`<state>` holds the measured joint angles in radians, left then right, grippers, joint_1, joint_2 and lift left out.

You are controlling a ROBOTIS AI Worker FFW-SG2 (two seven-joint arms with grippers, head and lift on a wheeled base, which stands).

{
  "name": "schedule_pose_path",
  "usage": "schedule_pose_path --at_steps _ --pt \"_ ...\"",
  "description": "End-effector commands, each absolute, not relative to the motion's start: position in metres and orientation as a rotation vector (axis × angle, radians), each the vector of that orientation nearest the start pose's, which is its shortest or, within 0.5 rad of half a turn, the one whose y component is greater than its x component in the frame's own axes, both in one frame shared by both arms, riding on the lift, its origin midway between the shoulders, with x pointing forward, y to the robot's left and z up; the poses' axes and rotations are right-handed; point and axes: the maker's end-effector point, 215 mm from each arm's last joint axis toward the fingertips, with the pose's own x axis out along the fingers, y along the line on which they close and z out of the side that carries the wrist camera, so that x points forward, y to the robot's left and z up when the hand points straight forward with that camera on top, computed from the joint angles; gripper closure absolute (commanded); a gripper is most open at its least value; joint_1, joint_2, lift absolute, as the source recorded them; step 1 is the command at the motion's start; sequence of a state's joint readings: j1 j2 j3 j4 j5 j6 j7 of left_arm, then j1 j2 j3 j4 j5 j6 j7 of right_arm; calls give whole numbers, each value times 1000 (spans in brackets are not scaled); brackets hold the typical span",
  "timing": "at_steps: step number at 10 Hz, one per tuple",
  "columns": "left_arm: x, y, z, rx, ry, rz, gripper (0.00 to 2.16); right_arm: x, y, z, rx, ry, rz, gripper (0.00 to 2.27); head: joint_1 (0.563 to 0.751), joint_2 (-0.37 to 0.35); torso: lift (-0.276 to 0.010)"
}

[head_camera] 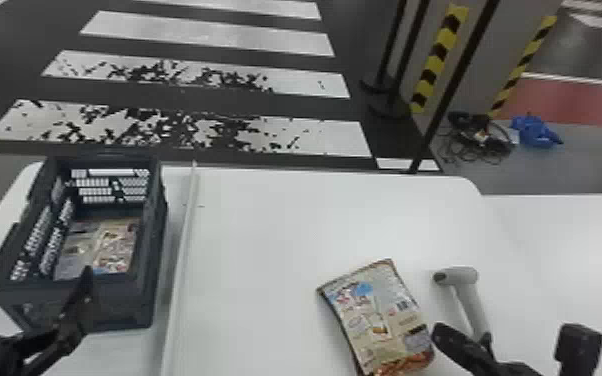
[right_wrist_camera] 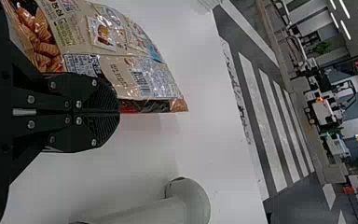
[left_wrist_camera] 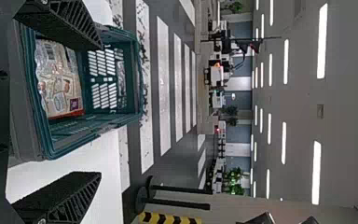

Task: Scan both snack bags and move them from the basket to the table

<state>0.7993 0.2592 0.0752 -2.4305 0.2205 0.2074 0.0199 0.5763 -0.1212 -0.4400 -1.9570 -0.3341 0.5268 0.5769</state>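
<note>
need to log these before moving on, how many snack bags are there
2. One snack bag lies on the white table, left of the scanner; the other bag is in the basket. Any underneath that one would be hidden

From my left wrist camera, I've got a snack bag (left_wrist_camera: 60, 88) lying inside the basket (left_wrist_camera: 81, 136) on the worktop (left_wrist_camera: 30, 179). My left gripper (head_camera: 35, 276) stands open, one finger overlapping the basket's rim.
</note>
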Motion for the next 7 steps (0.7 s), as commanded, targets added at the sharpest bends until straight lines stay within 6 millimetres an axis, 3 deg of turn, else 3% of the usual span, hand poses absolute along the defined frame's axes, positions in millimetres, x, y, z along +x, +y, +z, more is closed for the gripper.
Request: schedule_pose_path --at_steps 1,7 --pt "371 240 -305 28 156 -126 29 338 -345 -495 300 591 212 2253 695 -169 -98" --pt "371 239 -300 26 145 -128 29 320 -322 -489 395 574 241 2253 695 -147 -98"
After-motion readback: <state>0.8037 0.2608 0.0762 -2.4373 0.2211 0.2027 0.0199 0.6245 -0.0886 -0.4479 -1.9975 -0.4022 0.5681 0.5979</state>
